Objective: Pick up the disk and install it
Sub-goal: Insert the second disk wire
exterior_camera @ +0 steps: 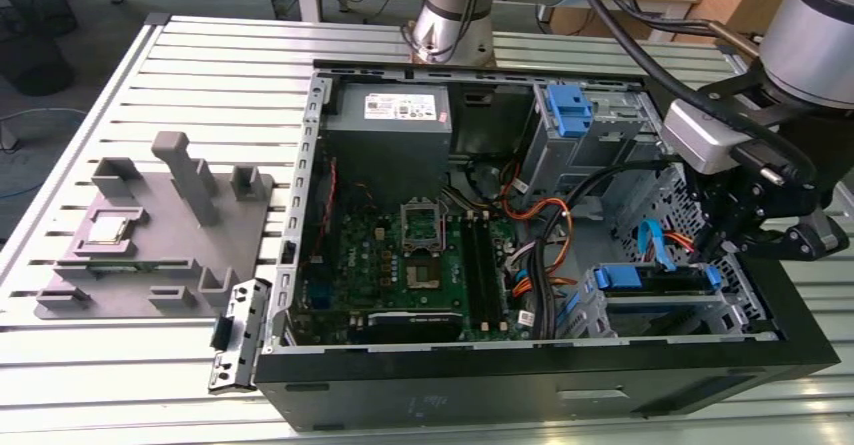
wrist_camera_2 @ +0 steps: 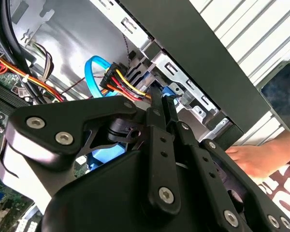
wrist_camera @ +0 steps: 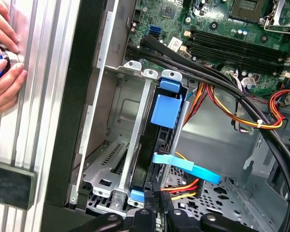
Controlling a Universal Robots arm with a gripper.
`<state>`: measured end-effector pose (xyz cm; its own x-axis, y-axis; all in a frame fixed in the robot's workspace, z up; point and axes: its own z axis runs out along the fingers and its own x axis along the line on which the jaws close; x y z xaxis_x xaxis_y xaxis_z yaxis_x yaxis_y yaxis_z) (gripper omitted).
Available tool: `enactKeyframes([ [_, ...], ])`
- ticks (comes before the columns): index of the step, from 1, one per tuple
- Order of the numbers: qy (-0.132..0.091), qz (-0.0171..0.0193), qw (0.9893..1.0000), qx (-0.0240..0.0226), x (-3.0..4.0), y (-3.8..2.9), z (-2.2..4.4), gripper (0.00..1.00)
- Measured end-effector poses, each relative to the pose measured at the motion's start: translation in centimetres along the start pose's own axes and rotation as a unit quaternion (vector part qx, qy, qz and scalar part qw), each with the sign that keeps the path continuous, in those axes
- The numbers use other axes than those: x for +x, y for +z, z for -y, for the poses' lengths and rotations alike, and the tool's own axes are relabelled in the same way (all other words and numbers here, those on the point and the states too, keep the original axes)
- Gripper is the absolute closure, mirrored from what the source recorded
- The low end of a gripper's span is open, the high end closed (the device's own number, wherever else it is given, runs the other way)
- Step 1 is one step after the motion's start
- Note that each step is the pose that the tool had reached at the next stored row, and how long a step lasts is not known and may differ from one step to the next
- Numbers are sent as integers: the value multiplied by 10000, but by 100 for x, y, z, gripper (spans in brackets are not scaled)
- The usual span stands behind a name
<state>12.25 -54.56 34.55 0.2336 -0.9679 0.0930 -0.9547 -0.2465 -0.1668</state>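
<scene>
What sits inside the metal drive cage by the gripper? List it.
Inside the drive cage stands the disk on edge in its blue carrier, with coloured cables at its end. Its flat faces are hidden by the cage rails.

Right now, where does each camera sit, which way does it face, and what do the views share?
Exterior view: off the arm, above the open computer case; the arm and gripper show.
First wrist view: on the arm, facing the drive cage holding the disk; gripper, a person's hand.
Second wrist view: on the arm, behind the gripper toward the case wall; a hand.
All three share the gripper and case.
</scene>
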Motion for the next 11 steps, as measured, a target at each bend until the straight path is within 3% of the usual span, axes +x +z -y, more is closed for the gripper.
enactKeyframes([
  [2,2,8,10000,3,0,0,0,84],
  [5,23,114,9999,31,1,8,-21,84],
  [7,37,121,9999,34,0,17,-25,84],
  [11,202,86,9998,32,-1,31,-28,84],
])
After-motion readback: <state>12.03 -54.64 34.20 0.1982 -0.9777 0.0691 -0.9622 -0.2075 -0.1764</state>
